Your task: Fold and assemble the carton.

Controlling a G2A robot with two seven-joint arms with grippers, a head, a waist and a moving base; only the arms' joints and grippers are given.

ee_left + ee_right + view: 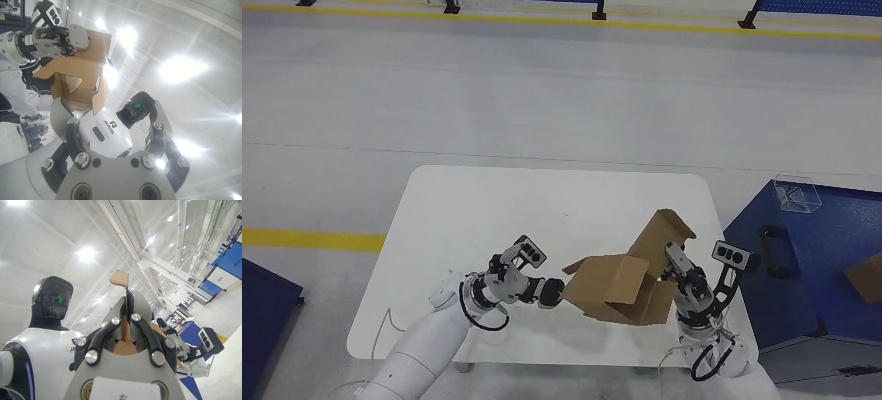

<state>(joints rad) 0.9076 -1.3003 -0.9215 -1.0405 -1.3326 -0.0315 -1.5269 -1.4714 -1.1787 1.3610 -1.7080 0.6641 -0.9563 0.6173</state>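
You have the brown cardboard carton (617, 285) at the near right part of the white rounded desk (502, 210), between the two arms. It is half-formed, with its mouth open and its flaps spread, and one long flap slants up and away toward the far side. Your right gripper (674, 262) is at the carton's right side with its fingers (140, 306) pressed together on a thin cardboard panel. In the right wrist view (126, 300) the sheet runs edge-on straight up between the two pads, and its notched tip stands clear above them. The left wrist view shows the same hold from farther off (79, 40), with a grey pad lying flat on the carton's (88, 62) upper flap. Your left gripper (550, 292) sits at the carton's left corner. Its fingers (58, 117) are spread wide (106, 106) and hold nothing. One fingertip is just beside the carton's lowest flap edge, and you cannot tell whether it touches. The other finger is well apart from the cardboard. The carton's underside hangs well above the desk. To the right of the desk stands a dark blue bin (802, 270) with a small clear plastic box (797, 193) on its top.
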